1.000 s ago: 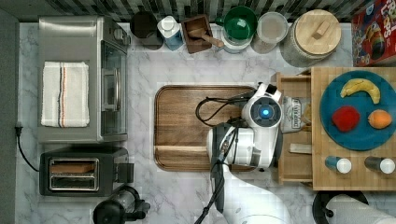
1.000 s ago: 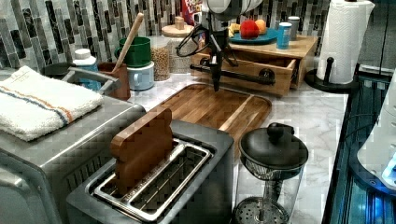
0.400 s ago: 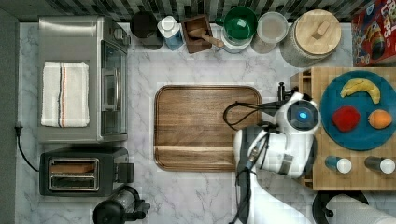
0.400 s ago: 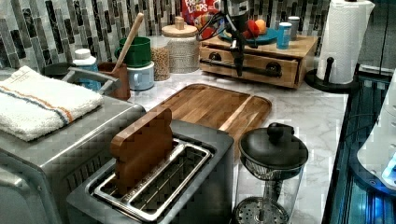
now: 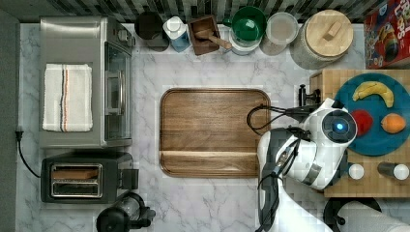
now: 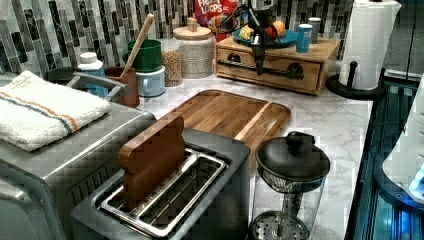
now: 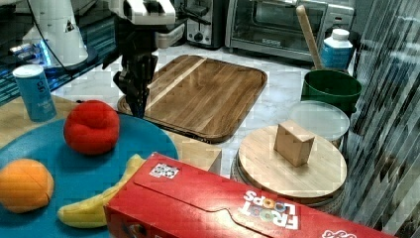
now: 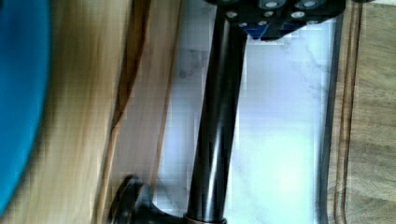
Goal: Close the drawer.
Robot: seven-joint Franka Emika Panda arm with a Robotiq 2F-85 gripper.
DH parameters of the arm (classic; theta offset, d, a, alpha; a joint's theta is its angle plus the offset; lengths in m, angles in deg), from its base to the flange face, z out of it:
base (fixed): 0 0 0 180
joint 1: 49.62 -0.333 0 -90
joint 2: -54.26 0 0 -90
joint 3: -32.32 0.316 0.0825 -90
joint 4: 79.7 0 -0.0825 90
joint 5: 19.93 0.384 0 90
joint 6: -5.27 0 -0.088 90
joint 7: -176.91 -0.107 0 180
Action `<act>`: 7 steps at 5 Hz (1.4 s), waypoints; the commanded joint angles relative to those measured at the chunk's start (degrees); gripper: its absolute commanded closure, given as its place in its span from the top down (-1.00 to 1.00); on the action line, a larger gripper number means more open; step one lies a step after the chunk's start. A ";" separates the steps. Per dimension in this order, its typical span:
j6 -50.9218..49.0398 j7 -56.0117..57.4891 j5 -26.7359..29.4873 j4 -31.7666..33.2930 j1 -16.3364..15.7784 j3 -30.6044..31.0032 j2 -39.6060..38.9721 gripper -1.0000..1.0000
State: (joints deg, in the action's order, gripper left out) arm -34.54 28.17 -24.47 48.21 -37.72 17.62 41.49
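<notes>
The drawer (image 6: 270, 67) sits pushed into its wooden box, under the top with the blue plate (image 5: 374, 116), at the back of the counter (image 6: 320, 120). Its front looks flush, so I think it is shut now. My hand (image 6: 258, 50) hangs right in front of the drawer's black handle (image 8: 217, 116), because pushing there slides it in. My fingers are closed.

White marble counter (image 5: 208, 200) w/ grey veins. Backsplash (image 6: 45, 30) of narrow vertical tiles, grey, black & pale mix, runs along the back edge. Steel toaster oven (image 5: 82, 82) & toaster (image 5: 84, 176) at the top view's left. Light even, soft glare on marble.
</notes>
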 commanded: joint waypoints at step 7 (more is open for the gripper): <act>6.14 3.45 1.07 -8.86 4.42 -3.30 -1.00 -1.00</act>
State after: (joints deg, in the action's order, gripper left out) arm -32.69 28.56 -23.08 47.99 -37.52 18.07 40.87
